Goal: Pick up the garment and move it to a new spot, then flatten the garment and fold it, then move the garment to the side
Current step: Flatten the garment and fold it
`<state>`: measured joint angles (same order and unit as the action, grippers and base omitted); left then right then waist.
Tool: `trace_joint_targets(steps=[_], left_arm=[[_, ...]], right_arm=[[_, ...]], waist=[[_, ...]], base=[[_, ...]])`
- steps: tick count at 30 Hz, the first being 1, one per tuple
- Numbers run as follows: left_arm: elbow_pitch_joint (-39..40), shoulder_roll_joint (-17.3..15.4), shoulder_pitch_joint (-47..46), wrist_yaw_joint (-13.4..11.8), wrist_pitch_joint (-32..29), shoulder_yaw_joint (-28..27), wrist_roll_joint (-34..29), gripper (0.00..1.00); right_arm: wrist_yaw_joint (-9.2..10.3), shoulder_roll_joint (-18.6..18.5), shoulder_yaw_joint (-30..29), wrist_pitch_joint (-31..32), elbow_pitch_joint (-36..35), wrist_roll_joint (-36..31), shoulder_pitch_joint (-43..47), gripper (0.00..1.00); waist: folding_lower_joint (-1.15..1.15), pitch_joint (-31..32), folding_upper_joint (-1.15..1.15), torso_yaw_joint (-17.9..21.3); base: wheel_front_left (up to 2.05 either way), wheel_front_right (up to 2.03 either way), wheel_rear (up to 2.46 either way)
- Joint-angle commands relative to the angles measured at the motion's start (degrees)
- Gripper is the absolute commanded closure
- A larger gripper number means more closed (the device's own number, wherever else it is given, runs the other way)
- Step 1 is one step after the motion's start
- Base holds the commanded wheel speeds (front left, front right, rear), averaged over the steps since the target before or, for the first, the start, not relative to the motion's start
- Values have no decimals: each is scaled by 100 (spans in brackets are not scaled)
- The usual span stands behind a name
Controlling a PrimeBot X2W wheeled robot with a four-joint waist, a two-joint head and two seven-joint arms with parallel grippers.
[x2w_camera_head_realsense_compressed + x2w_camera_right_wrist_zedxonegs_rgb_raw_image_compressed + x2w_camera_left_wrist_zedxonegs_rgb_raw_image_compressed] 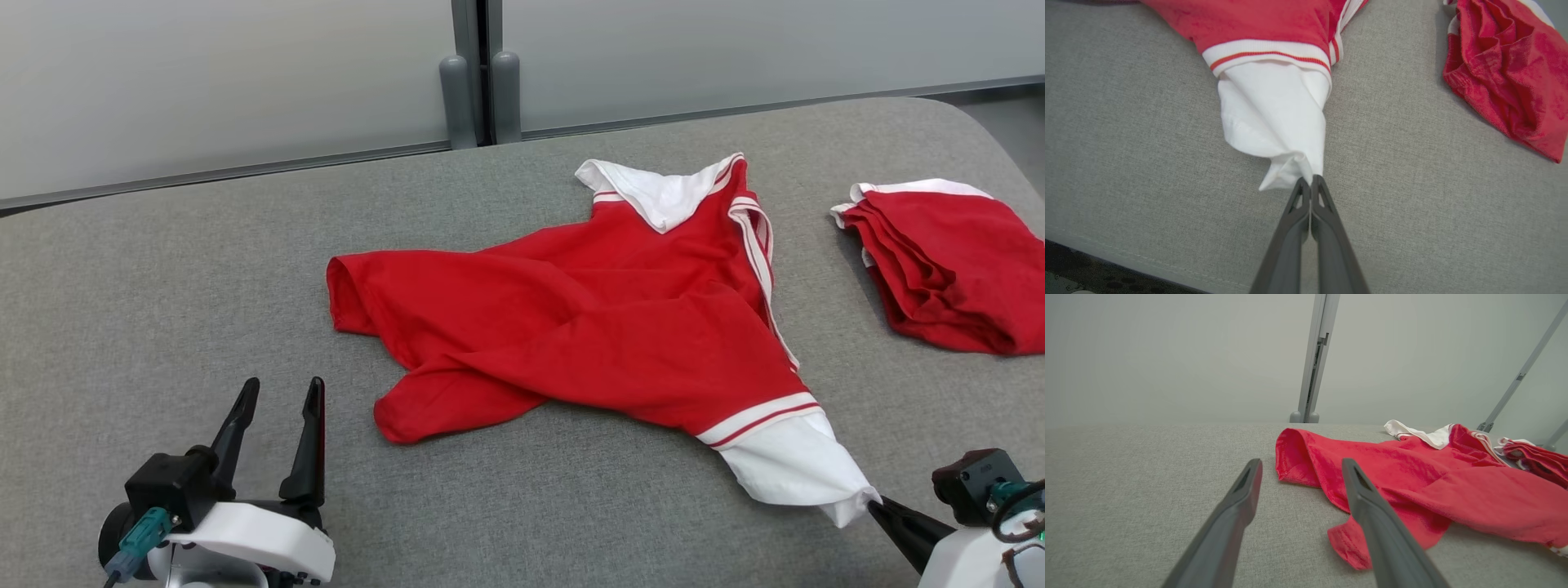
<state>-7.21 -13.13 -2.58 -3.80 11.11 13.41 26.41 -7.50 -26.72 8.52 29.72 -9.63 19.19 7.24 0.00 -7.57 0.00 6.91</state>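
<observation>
The garment (588, 327), a red top with white sleeves and striped trim, is lying crumpled across the middle of the grey padded surface (163, 286). One white sleeve (800, 469) is trailing toward the near right, and another white part is folding over at the far side.

It is looking like thin, soft knit. I am judging it light and limp, apt to drape and bunch rather than hold a shape. It is likely to drag a little on the woven cover instead of sliding freely. So a pull on one edge is probably moving only that part at first (the rest following late, in folds). The best holds, I am guessing, are cuffs, hems and shoulder seams, where doubled cloth is giving the fingers something to bite.

The right gripper (1311, 181) is reaching in low from the near right, its fingers slanting down toward the surface. Its jaws are pressing together on the bunched tip of the white cuff, and the sleeve is tapering into a cone toward them.

The left gripper (279, 392) is hovering at the near left with its fingers pointing to the far side. They are spread apart with nothing between them, and the red hem corner is lying near, just to their right.

A second red garment (955, 269), folded, is sitting at the far right, apart from the first.
</observation>
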Motion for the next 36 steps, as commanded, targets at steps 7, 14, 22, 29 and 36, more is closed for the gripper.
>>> trace_joint_targets(steps=[7, 14, 22, 29, 36], left_arm=[[-71, -58, -75, -7, -44, 0, 36, 0], [-166, -36, -139, 9, -8, 17, 88, 0], [-267, -72, -11, -25, -46, -25, 192, 0], [-148, -99, 18, -22, -313, 53, 296, 0], [-290, -55, -192, 254, -1081, 262, 670, 0]], right_arm=[[0, -293, -195, 602, -83, 313, 275, 100], [0, -41, -475, 826, -89, 277, 396, 0], [0, 69, -816, 911, -599, 440, 453, 0], [0, 515, -1208, -286, -1038, 294, -13, 0], [-1, 1195, -915, -1749, -260, 52, -680, 0]], waist=[[0, -37, 0, -162], [0, -55, 0, -290], [0, 229, 0, -271], [0, 317, 0, -206], [0, 217, 0, -169]], base=[[0, 0, 0], [0, 0, 0], [0, 0, 0], [0, 0, 0], [0, 0, 0]])
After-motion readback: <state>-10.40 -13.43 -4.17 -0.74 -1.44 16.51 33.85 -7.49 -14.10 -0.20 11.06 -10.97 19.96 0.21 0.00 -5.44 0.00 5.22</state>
